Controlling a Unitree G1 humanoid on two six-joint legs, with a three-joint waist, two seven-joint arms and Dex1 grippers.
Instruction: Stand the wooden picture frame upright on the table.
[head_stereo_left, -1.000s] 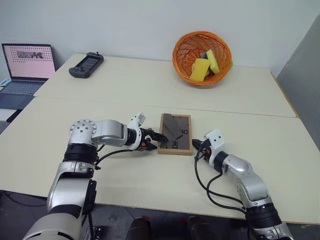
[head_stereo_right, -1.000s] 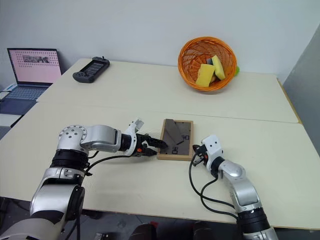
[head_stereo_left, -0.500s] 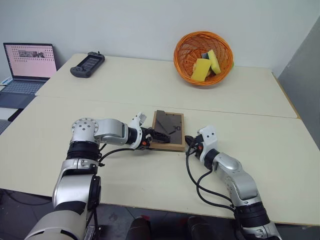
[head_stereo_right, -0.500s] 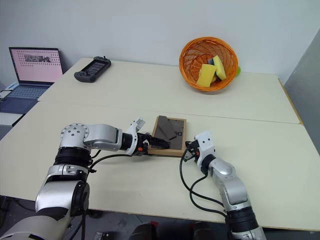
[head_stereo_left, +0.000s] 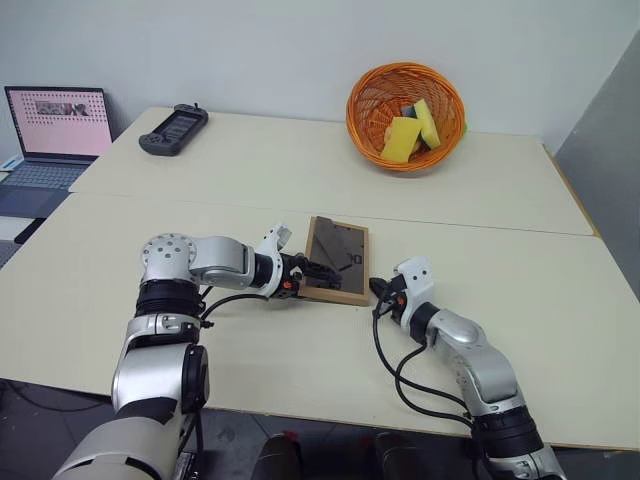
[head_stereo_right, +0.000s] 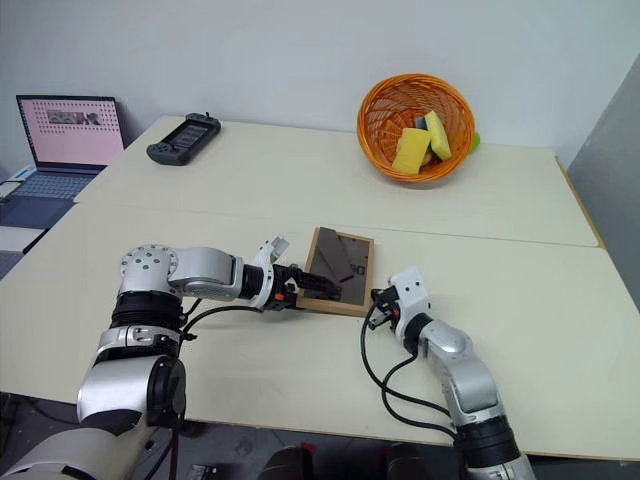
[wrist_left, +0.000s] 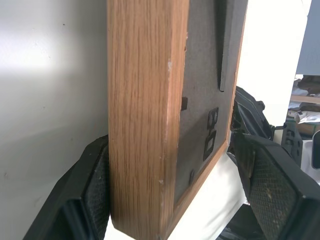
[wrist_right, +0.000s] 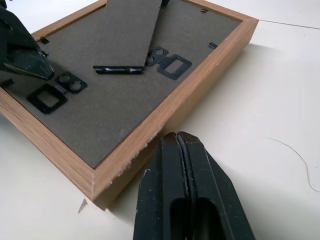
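Left gripper (head_stereo_left: 318, 272) has its open fingers around the wooden picture frame (head_stereo_left: 337, 259), back panel up, tilted off the bench (head_stereo_left: 520, 260); right gripper (wrist_right: 176, 146), fingers pressed together, touches the frame's edge.

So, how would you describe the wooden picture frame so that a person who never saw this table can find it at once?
Start from the large pale beige table, on the near side of its seam, between the two robot arms. There lies the small rectangular light-wood picture frame, its dark grey-brown back panel facing up, one side lifted by the left gripper. Its neighbours stand far off: an orange woven basket and a black handheld controller.
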